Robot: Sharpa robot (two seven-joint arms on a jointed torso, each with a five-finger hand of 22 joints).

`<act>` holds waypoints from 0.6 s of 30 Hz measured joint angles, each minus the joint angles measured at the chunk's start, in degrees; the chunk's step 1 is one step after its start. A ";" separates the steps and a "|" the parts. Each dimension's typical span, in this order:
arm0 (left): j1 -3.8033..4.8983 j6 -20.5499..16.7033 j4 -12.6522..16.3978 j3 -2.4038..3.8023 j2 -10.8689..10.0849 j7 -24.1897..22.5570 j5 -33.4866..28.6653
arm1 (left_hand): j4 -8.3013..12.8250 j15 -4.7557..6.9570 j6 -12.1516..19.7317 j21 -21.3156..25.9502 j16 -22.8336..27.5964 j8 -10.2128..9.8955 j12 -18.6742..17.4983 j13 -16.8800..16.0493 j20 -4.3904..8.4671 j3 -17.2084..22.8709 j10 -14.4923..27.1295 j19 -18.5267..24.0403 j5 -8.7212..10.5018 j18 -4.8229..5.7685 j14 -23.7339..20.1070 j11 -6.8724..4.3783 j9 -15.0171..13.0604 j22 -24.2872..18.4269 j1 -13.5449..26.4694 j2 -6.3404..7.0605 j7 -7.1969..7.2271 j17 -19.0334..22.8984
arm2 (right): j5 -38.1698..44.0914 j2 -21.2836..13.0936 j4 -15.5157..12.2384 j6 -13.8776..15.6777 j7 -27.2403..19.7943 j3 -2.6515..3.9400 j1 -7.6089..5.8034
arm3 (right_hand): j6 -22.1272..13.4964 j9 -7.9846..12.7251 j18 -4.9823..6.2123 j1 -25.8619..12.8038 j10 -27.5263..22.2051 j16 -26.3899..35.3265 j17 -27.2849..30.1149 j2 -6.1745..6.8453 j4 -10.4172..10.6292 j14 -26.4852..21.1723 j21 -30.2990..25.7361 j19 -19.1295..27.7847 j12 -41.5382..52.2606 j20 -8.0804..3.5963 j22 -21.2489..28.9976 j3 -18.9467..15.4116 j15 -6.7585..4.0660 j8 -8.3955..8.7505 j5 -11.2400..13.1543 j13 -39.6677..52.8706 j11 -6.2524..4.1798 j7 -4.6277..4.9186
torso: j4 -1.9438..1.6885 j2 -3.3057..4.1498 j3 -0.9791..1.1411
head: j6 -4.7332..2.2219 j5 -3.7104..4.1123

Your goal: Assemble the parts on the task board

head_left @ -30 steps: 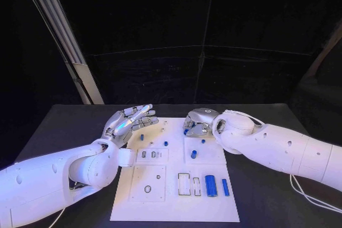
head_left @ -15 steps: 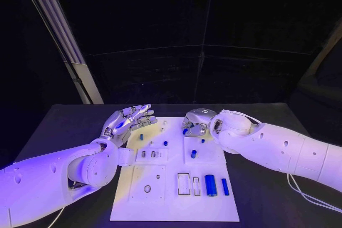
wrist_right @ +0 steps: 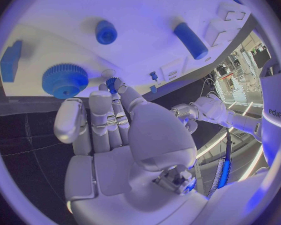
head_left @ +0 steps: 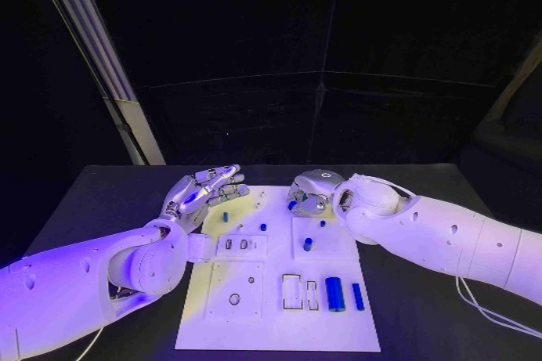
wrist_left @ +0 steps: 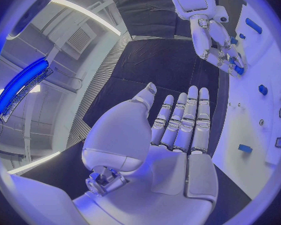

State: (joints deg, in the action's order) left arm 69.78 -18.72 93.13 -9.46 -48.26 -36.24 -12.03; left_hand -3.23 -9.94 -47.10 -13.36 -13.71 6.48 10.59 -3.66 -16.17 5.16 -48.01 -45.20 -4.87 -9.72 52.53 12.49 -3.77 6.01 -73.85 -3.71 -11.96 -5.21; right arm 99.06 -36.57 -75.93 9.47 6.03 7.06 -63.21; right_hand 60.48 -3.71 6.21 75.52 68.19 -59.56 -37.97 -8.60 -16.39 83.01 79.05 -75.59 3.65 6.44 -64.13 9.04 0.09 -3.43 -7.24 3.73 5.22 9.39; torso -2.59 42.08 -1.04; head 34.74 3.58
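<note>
**Gear in my right fingertips, over the far end of the board**

A black table (head_left: 113, 189) in a dark room, with the white board (head_left: 283, 330) lying lengthwise away from me in the middle.

The thing that matters is a small blue gear (wrist_right: 111, 83). In my right wrist view it sits at the very tips of my right hand (head_left: 311, 193), pinched, as far as I can judge, between thumb and a finger, with the rest curled in beside them. Its axis seems to run on from my fingers toward the board face, though it is too small for me to be sure.

That hand hangs over the board's far end. Another blue gear (wrist_right: 65, 80) lies on the white surface just beside my fingertips, so whatever seat the small gear wants is probably close under them.

The cylinder (head_left: 334, 293) lies well apart, at the near end.

My left hand (head_left: 206, 190) is empty, fingers straight and spread, beside the board's far left corner. My right is plainly the nearer hand, so I judge the next move is its own.
</note>
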 measured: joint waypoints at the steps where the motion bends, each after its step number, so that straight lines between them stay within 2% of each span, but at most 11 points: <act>1: 0.00 0.00 0.00 0.00 0.00 0.00 -0.06 | 0.02 0.00 0.00 0.00 0.00 0.00 0.00 0.00 0.00 0.02 0.00 0.00 0.00 0.00 0.00 0.00 0.00 0.00 0.00 0.00 0.00 0.00 | -0.11 -0.05 -0.28 0.69 0.00 0.00 0.00 | 0.00 -0.01 0.00 -0.38 0.00 0.00 0.17 0.38 0.05 0.00 0.05 0.00 0.00 0.00 0.00 0.68 0.00 0.00 -0.11 0.01 0.00 0.00 | 0.00 0.00 0.01 | -0.02 -0.05; 4: 0.01 0.02 0.03 0.00 -0.14 0.00 -0.20 | 0.16 0.00 0.00 0.00 0.00 0.00 0.00 0.00 0.00 0.16 0.00 0.00 0.00 0.00 0.00 0.00 0.00 -0.05 0.00 0.00 0.00 0.00 | -0.44 -0.07 -0.79 2.49 0.01 0.00 0.00 | 0.01 -0.02 0.00 -0.67 0.00 0.00 0.30 0.67 0.17 0.00 0.33 0.00 0.00 0.00 0.00 1.33 0.00 0.00 -0.14 0.04 0.00 0.01 | -0.01 0.00 0.01 | -0.10 -0.13; 8: 0.01 0.09 0.05 0.00 -0.39 -0.12 -0.41 | 0.16 0.00 0.00 0.00 0.00 -0.22 0.00 0.00 0.20 0.16 0.00 -0.20 0.00 0.00 0.00 0.00 0.00 -0.07 0.21 -0.21 0.00 0.05 | -1.04 0.28 -0.81 5.21 0.00 0.02 0.00 | 0.01 -0.02 0.00 -1.89 0.00 -0.18 0.30 1.89 0.39 0.00 0.33 0.00 0.00 0.00 -0.13 4.42 0.00 0.00 -0.14 0.05 0.00 0.01 | -0.08 0.03 -0.04 | -0.20 -0.10; 10: 0.01 0.14 0.05 0.01 -0.48 -0.18 -0.49 | 0.15 0.00 0.00 0.00 0.00 -0.22 0.00 0.00 0.20 0.16 0.00 -0.20 0.00 0.00 0.00 0.00 0.00 -0.07 0.21 -0.21 0.00 0.05 | -1.38 0.79 -0.44 6.48 -0.02 0.02 -0.04 | 0.01 -0.03 0.00 -2.13 0.00 -0.24 0.31 2.13 0.47 0.00 0.33 0.00 0.00 0.00 -0.15 5.28 0.00 0.00 -0.14 0.05 0.00 0.01 | -0.14 0.04 -0.04 | -0.23 -0.09; 12: 0.01 0.18 0.05 0.01 -0.56 -0.21 -0.55 | 0.15 0.00 0.00 0.00 0.00 -0.22 0.00 0.00 0.20 0.15 0.00 -0.20 0.00 0.00 0.00 0.00 0.00 -0.06 0.21 -0.21 0.00 0.05 | -1.69 1.34 0.06 7.38 -0.06 0.02 -0.12 | 0.02 -0.03 0.00 -3.15 0.00 -0.53 0.51 3.37 0.82 -0.21 0.56 0.00 0.00 0.00 -0.23 7.81 0.21 0.00 -0.14 0.07 0.00 0.01 | -0.18 0.05 -0.04 | -0.27 -0.09; 15: 0.01 0.27 0.02 0.01 -0.57 -0.26 -0.64 | 0.15 0.00 0.00 0.00 0.00 -0.22 0.00 -0.01 0.20 0.16 0.00 -0.20 0.00 0.00 0.00 0.00 0.00 -0.06 0.21 -0.21 0.00 0.05 | -2.15 2.31 1.07 8.53 -0.13 0.03 -0.23 | 0.04 -0.05 0.00 -3.37 0.00 -0.53 0.55 4.17 1.19 -0.21 0.56 0.00 0.01 0.00 -0.23 9.15 0.21 -0.01 -0.14 0.07 0.00 0.02 | -0.26 0.07 -0.07 | -0.42 -0.10; 18: 0.02 0.37 -0.01 0.01 -0.55 -0.30 -0.70 | 0.15 0.00 0.00 0.00 0.00 -0.22 0.00 -0.01 0.20 0.16 0.00 -0.20 0.00 0.00 0.00 0.00 0.00 -0.06 0.21 -0.21 0.00 0.05 | -2.51 3.43 2.28 9.42 -0.24 0.03 -0.29 | 0.04 -0.04 0.00 -3.54 0.00 -0.52 0.61 4.31 1.38 -0.21 0.56 0.00 0.01 0.00 -0.28 9.77 0.21 -0.01 -0.14 0.06 0.00 0.03 | -0.32 0.09 -0.09 | -0.64 -0.23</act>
State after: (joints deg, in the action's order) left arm 69.80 -18.35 93.12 -9.44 -48.81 -36.54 -12.73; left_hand -3.08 -9.94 -47.10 -13.36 -13.71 6.26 10.59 -3.67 -15.97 5.32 -48.01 -45.39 -4.87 -9.72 52.53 12.50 -3.77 5.95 -73.64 -3.92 -11.96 -5.17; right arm 96.55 -33.14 -73.65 18.89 5.79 7.09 -63.50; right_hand 60.52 -3.75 6.21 71.98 68.19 -60.08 -37.36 -4.29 -15.01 82.80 79.60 -75.59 3.66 6.44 -64.42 18.81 0.31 -3.44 -7.38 3.80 5.22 9.41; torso -2.91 42.17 -1.13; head 34.10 3.35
